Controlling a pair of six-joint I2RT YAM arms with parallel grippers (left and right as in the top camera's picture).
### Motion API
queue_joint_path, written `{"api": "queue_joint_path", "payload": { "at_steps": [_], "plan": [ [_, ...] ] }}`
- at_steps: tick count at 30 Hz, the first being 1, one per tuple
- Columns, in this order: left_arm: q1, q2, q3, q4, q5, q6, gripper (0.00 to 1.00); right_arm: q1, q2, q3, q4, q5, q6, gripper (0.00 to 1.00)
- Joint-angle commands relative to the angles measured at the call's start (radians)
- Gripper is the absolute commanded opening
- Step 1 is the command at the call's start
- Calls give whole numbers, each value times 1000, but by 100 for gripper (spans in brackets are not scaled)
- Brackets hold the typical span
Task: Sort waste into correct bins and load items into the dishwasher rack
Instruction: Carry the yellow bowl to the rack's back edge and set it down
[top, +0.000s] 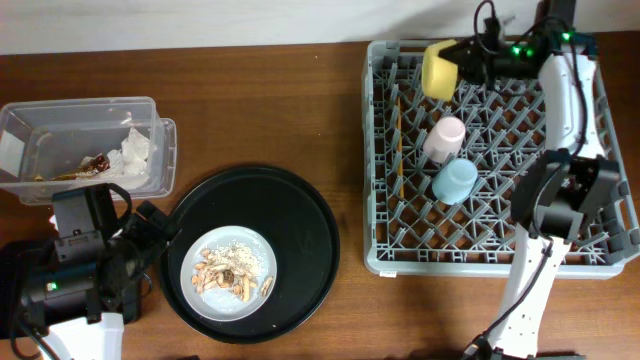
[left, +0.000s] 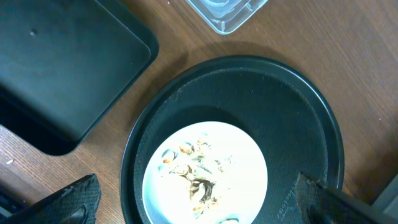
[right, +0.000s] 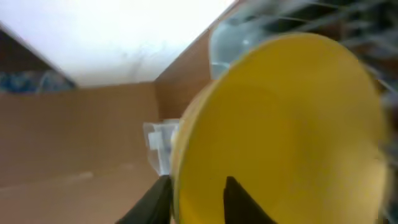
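Observation:
My right gripper is slightly open around the rim of the small yellow bowl, on edge over the far left part of the grey dishwasher rack; the bowl fills the right wrist view. The pink cup, light blue cup and a wooden chopstick lie in the rack. My left gripper is open above the white plate holding food scraps. The clear tub holds a white napkin and brownish wrapper. The flat black tray shows in the left wrist view.
The white plate sits on the large round black tray, left of the rack. The left arm's base covers the table's front left corner. Bare wood lies between the round tray and the rack.

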Motion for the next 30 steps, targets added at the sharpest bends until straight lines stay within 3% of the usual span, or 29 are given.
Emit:
{"api": "queue_joint_path", "payload": {
  "at_steps": [1,6,10,14,15,17,18,19,20,23,27,30],
  "plan": [
    [5,-2,6,-1,4,1,99,-46,-80,-19,-70,330,-6,43],
    [5,-2,6,-1,4,1,99,-144,-269,0,-168,555,-22,58],
    [5,-2,6,-1,4,1,99,-127,-437,0,-199,669,-80,78],
    [5,-2,6,-1,4,1,99,20,-442,-1,-188,672,-172,76],
    [5,-2,6,-1,4,1,99,58,-427,-1,-174,684,-178,74],
    [5,-2,6,-1,4,1,99,143,-374,-1,-136,732,-178,42],
    [5,-2,6,-1,4,1,99,171,-348,-1,-121,740,-177,34],
    [5,-2,6,-1,4,1,99,205,-304,-1,-100,739,-177,16],
    [5,-2,6,-1,4,1,99,225,-276,-1,-87,740,-178,10],
    [5,-2,6,-1,4,1,99,258,-177,-1,-49,764,-180,4],
    [5,-2,6,-1,4,1,99,229,-147,0,-111,1098,-112,4],
    [5,-2,6,-1,4,1,99,188,-175,0,-167,1211,-83,4]
  ]
}}
